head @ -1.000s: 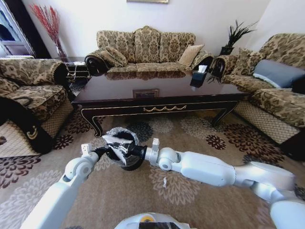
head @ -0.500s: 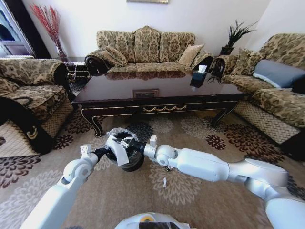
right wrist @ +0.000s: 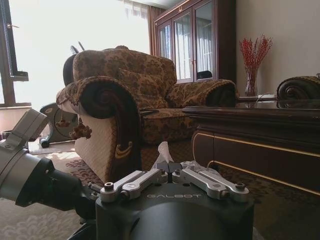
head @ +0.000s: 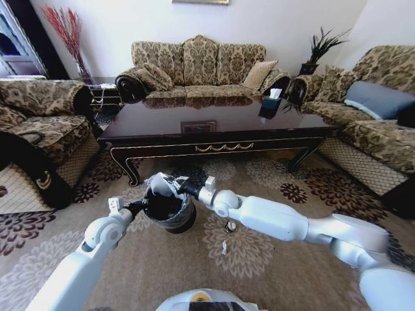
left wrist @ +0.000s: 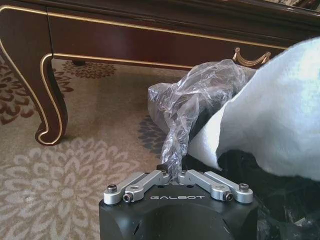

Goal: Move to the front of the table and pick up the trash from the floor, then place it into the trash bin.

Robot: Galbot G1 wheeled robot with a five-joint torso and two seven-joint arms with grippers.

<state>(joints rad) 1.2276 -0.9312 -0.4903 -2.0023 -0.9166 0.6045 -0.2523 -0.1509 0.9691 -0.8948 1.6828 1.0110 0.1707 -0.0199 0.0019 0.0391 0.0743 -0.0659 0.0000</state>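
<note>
The black trash bin (head: 167, 210) with its crinkled liner stands on the flowered floor (head: 162, 265) in front of the dark table (head: 214, 123). My left gripper (head: 139, 207) is shut on the liner's edge (left wrist: 192, 107), holding the plastic up at the near-left rim. My right gripper (head: 175, 188) reaches over the bin's far rim, shut on a white paper wad (head: 157, 184) that hangs at the bin's mouth. In the left wrist view the paper wad (left wrist: 272, 115) is large beside the liner. A tiny dark cap (head: 230, 226) and a small white scrap (head: 224, 247) lie on the carpet to the right of the bin.
The table's curved leg (left wrist: 47, 105) stands close behind the bin. An armchair (head: 39, 129) flanks the left, a sofa (head: 382, 129) the right, and another sofa (head: 198, 65) sits behind the table. Open carpet lies to the right of my right arm.
My right gripper has carried the paper wad away from me, from above the bin's near side to its far rim. The dark cap on the carpet has come into sight.
</note>
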